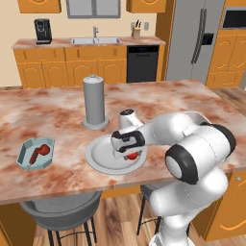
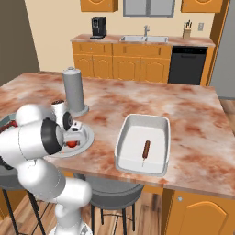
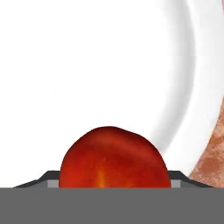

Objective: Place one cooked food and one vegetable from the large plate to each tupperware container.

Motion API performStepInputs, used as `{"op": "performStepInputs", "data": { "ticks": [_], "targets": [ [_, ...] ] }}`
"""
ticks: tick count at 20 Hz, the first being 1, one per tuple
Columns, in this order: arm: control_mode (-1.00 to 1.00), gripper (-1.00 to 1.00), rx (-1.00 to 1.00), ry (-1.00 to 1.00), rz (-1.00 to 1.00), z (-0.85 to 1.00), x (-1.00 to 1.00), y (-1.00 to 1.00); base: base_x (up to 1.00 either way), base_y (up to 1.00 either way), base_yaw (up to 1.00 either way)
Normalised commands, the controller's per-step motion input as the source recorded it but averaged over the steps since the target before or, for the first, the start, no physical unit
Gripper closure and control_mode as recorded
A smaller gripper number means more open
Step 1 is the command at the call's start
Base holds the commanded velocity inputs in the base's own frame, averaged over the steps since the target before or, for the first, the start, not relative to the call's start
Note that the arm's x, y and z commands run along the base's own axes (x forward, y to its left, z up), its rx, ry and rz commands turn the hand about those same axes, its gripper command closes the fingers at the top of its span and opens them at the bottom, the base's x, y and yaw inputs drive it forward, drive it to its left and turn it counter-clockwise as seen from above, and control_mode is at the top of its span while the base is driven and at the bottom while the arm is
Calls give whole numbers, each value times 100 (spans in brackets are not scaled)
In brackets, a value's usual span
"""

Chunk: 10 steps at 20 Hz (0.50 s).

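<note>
Red tomato (image 1: 131,155) sat on the large plate (image 1: 98,156) under your gripper (image 1: 129,151), blue tub (image 1: 24,156) at 9 o'clock already filled. Right base: rectangular tub (image 2: 161,126) at 3 o'clock held one sausage (image 2: 146,148). Hand view: tomato (image 3: 114,157) sat between the fingertips; grip state unclear. Judged next: close, lift, carry right.

Arm folded low, gripper (image 1: 130,154) pointing down — jaws seemingly closed, partly hidden.
</note>
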Motion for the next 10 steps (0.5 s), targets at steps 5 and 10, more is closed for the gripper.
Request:
{"op": "performStepInputs", "data": {
  "ticks": [5, 10],
  "targets": [
    [-100, 100, 31, 0, -13, 94, -2, -93, 0, 0, 0],
    [-100, 100, 14, 0, -4, 100, -2, -97, 0, 0, 0]
  ]
}}
